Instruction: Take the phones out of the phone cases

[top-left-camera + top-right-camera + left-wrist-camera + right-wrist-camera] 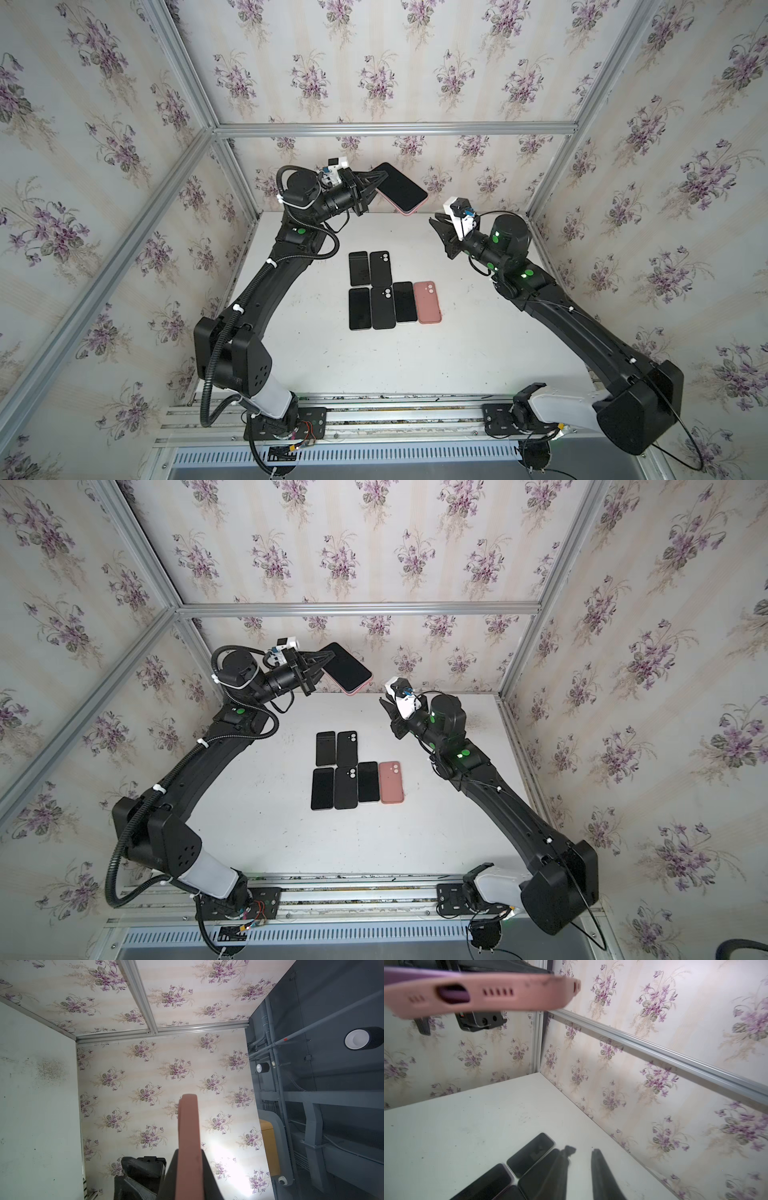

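In both top views the phone (pixel 400 188) (pixel 346 670), dark screen up, sits in its pink phone case (pixel 410 212) (pixel 354 692) and is held tilted in the air near the back wall. My left gripper (pixel 376 181) (pixel 323 661) is shut on one end of it. The left wrist view shows the case (pixel 188 1132) edge-on between the fingers (pixel 209 1174). My right gripper (pixel 436 222) (pixel 384 702) hangs just right of and below the phone, apart from it. Its jaws are open and hold nothing (pixel 582 1150). The case's port end (pixel 483 993) is above them in the right wrist view.
Several dark phones and cases (pixel 372 291) (pixel 336 771) lie in two rows on the white table (pixel 478 332), with a pink case (pixel 428 302) (pixel 391 782) at the right end, camera cutout up. Floral walls with metal rails (pixel 395 129) enclose the back and sides.
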### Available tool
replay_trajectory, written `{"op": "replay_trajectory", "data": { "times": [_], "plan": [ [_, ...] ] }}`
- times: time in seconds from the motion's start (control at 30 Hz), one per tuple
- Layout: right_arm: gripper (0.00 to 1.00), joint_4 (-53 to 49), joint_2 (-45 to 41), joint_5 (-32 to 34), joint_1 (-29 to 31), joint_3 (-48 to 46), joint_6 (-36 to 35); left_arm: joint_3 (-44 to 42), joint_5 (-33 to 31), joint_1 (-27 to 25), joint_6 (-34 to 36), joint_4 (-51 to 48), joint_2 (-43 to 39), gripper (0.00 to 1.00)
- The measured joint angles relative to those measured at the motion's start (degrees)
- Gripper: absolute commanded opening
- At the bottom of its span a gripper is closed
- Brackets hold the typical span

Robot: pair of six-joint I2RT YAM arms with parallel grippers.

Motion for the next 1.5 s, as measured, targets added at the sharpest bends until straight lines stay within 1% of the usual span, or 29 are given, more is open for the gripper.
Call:
{"op": "replay_trajectory", "data": {
  "times": [0.13,0.27,0.37,0.53,0.6,0.7,0.83,1.03,1.1,1.2,1.33,1.5],
  "plan": [
    [0.6,-2.2,-3.8,2.3,-1.1,-4.3,-0.1,1.3,2.1,0.7,1.8,-2.2,0.0,0.0],
    [0.67,-3.9,-7.3,1.5,-4.3,-5.9,4.2,3.1,4.1,1.4,5.1,-4.0,0.0,0.0],
    [0.69,-5.3,-8.8,-0.4,-6.3,-5.9,8.2,3.7,5.0,1.8,8.0,-6.0,-0.1,0.0],
    [0.72,-8.6,-9.9,-4.2,-7.0,-4.9,13.3,5.4,7.1,1.9,13.3,-9.7,0.0,0.0],
    [0.71,-9.3,-10.3,-6.8,-7.3,-3.7,14.6,8.2,9.1,1.9,16.2,-11.3,1.0,0.0],
    [0.7,-10.4,-10.2,-12.5,-7.4,-1.6,14.6,14.0,13.2,2.0,22.4,-15.2,2.8,0.0],
    [0.64,-13.9,-8.2,-21.4,-7.5,1.7,12.0,19.1,18.1,2.2,34.3,-24.5,3.5,0.0],
    [0.5,-19.0,-4.8,-31.8,-7.5,5.5,8.6,18.3,21.0,2.2,53.7,-37.9,0.2,0.0],
    [0.46,-19.6,-3.4,-34.6,-7.5,7.1,8.4,16.9,21.4,2.1,59.2,-40.7,-1.8,0.0],
    [0.44,-20.1,-1.1,-38.7,-7.4,9.2,8.7,14.6,22.3,1.6,66.4,-42.9,-4.7,0.01],
    [0.41,-20.5,1.4,-42.4,-6.3,11.2,10.2,14.1,23.5,1.4,72.3,-43.8,-6.3,0.01],
    [0.38,-20.7,3.9,-45.4,-4.1,13.3,10.6,14.1,24.2,1.0,75.3,-44.3,-6.3,0.01]
  ]
}}
